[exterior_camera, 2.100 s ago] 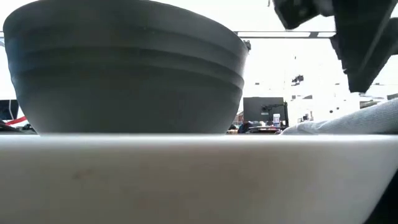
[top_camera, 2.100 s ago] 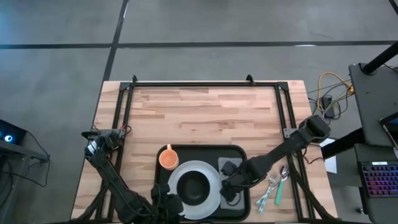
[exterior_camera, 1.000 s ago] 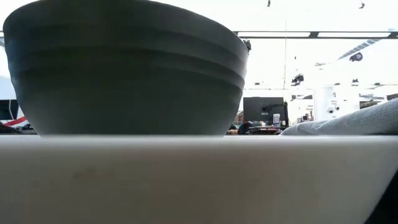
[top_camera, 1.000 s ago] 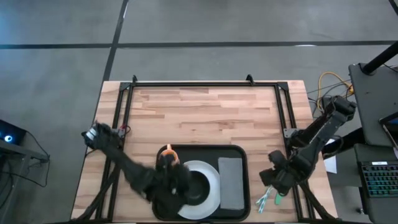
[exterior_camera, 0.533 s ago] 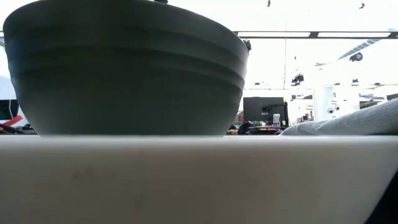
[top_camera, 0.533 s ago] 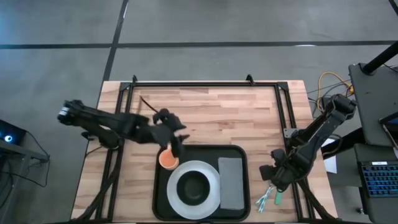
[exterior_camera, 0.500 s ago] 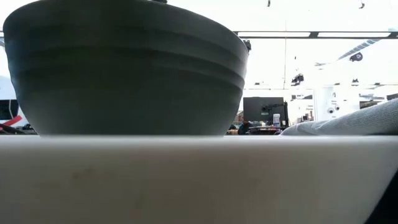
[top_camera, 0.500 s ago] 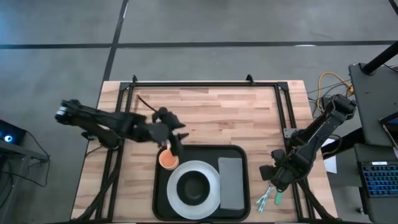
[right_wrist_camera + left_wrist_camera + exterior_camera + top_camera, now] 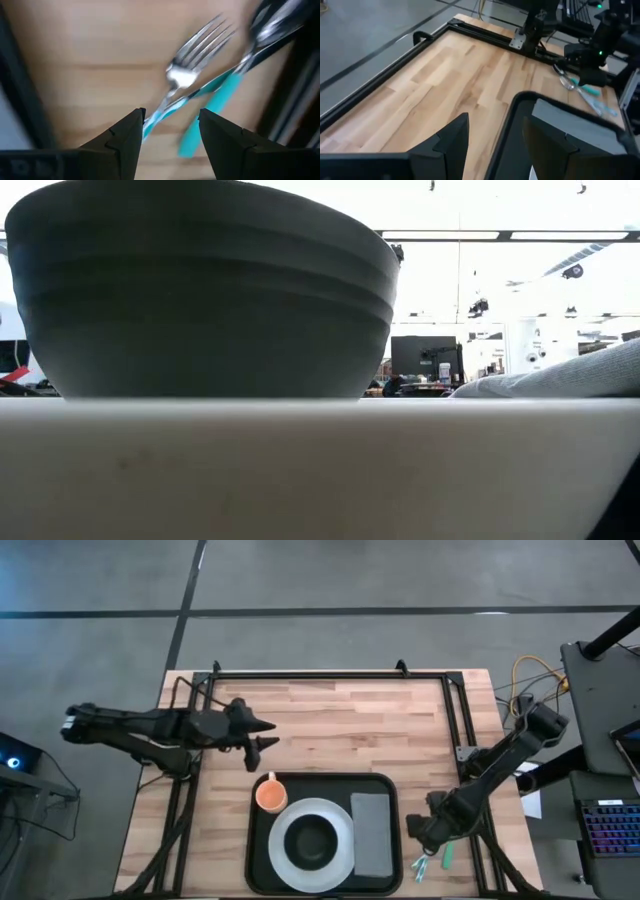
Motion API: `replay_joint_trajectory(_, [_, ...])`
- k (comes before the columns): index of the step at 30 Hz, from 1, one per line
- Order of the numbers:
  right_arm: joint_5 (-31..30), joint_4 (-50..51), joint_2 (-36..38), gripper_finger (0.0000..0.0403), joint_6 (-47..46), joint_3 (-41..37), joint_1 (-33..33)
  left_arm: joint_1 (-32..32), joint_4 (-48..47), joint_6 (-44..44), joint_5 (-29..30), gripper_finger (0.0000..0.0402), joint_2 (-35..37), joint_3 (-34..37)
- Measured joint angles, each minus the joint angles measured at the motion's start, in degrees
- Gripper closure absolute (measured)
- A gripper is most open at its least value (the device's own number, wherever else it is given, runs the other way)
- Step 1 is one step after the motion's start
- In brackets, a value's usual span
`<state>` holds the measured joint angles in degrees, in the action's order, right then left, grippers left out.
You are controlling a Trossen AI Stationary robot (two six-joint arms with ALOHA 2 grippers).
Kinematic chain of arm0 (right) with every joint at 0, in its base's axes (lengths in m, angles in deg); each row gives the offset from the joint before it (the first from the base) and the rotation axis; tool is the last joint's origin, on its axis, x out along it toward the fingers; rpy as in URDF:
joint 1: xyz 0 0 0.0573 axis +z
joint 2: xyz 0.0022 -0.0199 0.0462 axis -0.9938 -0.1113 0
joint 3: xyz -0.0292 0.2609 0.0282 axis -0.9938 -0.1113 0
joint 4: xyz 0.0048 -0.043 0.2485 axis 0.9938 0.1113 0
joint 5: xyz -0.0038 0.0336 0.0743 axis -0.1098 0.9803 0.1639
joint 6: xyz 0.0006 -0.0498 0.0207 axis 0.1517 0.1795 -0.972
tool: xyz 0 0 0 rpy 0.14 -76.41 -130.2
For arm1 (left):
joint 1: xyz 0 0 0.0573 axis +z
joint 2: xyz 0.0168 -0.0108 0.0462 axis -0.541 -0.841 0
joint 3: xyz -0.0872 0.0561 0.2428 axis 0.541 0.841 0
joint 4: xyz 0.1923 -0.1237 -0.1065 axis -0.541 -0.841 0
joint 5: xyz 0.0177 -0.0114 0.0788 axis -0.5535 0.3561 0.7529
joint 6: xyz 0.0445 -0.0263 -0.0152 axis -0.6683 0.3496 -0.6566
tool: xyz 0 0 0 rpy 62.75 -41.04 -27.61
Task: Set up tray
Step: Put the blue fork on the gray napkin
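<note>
Tray (image 9: 262, 860) at surface (image 9: 340, 730) front edge, carrying orange cup (image 9: 270, 795), plate (image 9: 345, 840) with bowl (image 9: 312, 839), napkin (image 9: 371, 834). Only right wrist view resolves fork (image 9: 192, 67): right pincer (image 9: 422, 832) open above cutlery. Left pincer (image 9: 262, 733) open, now retracted behind tray.

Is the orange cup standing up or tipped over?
Standing up: the orange cup shows its round open top from above, on the tray.

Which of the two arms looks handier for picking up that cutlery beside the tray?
Probably the right. Its right gripper hangs open over the fork and the other cutlery, just off the tray. The left gripper is far off over bare table.
</note>
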<state>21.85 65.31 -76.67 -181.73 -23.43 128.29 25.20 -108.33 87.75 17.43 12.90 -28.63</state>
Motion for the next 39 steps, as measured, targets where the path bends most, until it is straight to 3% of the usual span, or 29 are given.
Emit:
replay_joint_trajectory(7, [4.04, -9.7, -5.46, 0.0237, -1.43, 0.35, -0.73, 0.18, -0.1, -5.2, -0.46, 0.0236, 2.5, 2.87])
replay_joint_trajectory(20, [7.54, -11.15, -13.25, 0.0267, -2.1, 2.89, -0.82, 0.24, -1.73, -9.15, -2.23, 0.0236, 2.39, 2.42])
replay_joint_trajectory(33, [7.58, -11.2, -13.68, 0.0372, 0.07, 1.41, 0.2, 0.24, -2.69, -9.13, -2.21, 0.0236, 2.39, 2.42])
replay_joint_trajectory(39, [6.86, -11.11, -12.83, 0.0388, 0.81, 1.05, 0.86, 0.24, -2.67, -9.11, -2.19, 0.0236, 2.39, 2.42])
